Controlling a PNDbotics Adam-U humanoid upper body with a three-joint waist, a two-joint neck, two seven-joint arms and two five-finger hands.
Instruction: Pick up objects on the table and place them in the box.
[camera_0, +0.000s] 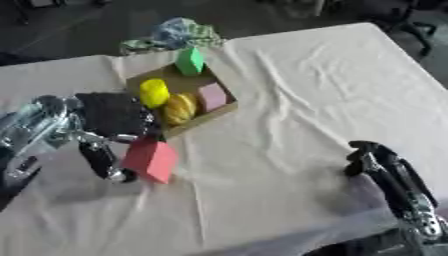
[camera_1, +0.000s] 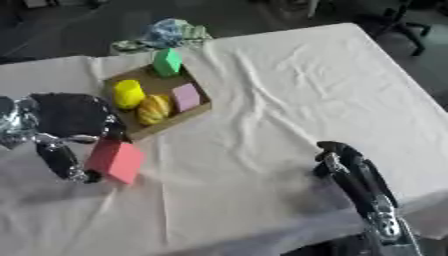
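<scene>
Cardboard box on white-clothed tabletop, holding yellow cylinder, pink block, orange-yellow rounded item, green block at far corner (partly over rim). Red block just nearside of box, pinched by left robot hand, fingers curled round it. Right robot hand well right of box, fingers bent, holding nothing. Crumpled cloth beyond box at tabletop's far edge. Wide bare cloth right of box.

white-clothed table, cardboard box, crumpled cloth at far edge
</scene>
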